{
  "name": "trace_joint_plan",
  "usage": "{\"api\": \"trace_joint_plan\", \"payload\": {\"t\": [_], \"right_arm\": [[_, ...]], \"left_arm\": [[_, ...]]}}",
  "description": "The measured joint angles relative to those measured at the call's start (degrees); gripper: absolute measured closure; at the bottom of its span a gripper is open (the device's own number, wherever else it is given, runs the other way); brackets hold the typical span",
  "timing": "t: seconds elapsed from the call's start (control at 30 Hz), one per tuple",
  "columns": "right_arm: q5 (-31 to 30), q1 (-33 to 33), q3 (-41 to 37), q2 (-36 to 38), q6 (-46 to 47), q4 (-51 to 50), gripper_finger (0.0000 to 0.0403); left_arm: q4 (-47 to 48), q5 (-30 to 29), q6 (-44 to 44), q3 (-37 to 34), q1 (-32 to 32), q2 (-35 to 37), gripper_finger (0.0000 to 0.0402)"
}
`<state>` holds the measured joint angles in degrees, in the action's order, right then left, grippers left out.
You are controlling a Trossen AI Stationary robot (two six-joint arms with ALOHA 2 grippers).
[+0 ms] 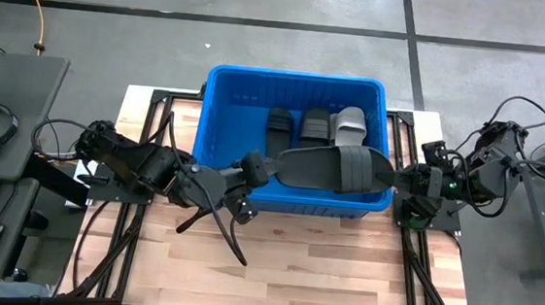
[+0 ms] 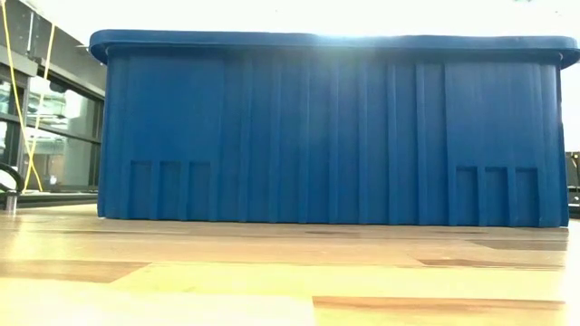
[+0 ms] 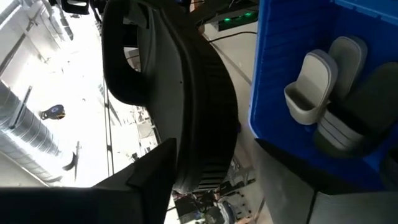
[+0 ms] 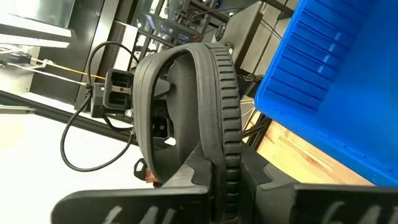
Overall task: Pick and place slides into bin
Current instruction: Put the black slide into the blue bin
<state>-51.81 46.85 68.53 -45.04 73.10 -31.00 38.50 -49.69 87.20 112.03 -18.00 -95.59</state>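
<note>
Gripping one black slide [image 1: 335, 167] (edgewise) — right tool only, the left [image 1: 262, 167] still closing around its other end.

Hidden and cut-off parts around the tub

The large bright blue plastic tub [image 2: 331, 131] fills the low view, its wall hiding everything inside and both arms. From above, the dark rubber slide sandal [image 1: 335, 167] held across the tub covers its right rim and part of its floor. The right gripper [image 1: 394, 177] fingertips are hidden by the sandal's end. In the left wrist view, the light grey sandal [image 3: 314, 84] partly hides its neighbours.
</note>
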Motion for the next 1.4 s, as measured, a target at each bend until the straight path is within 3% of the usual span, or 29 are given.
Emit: {"api": "trace_joint_plan", "payload": {"t": [0.33, 0.87, 0.97, 1.17, 1.4], "right_arm": [[0.5, 0.0, 0.0, -0.5, 0.6, 0.0, 0.0395], [-0.3, 0.0, 0.0, -0.7, 0.1, 0.4, 0.0389], [-2.1, 0.0, 0.0, -0.8, 0.4, 0.4, 0.0365], [-6.0, 0.0, 0.0, -0.5, -0.2, 0.7, 0.0272], [-14.4, 0.1, 0.0, 2.8, -10.2, 2.5, 0.0190]], "left_arm": [[0.0, 2.8, 0.0, 0.0, 0.0, -0.3, 0.0269], [-1.5, 3.6, -0.2, 0.0, 0.0, -0.6, 0.0335], [-1.6, 3.6, -0.3, 0.0, 0.0, -0.6, 0.0337], [-1.3, 3.7, -0.5, 0.0, 0.0, -0.6, 0.0337], [-0.8, 3.8, -0.7, 0.0, 0.0, -0.7, 0.0339]]}}
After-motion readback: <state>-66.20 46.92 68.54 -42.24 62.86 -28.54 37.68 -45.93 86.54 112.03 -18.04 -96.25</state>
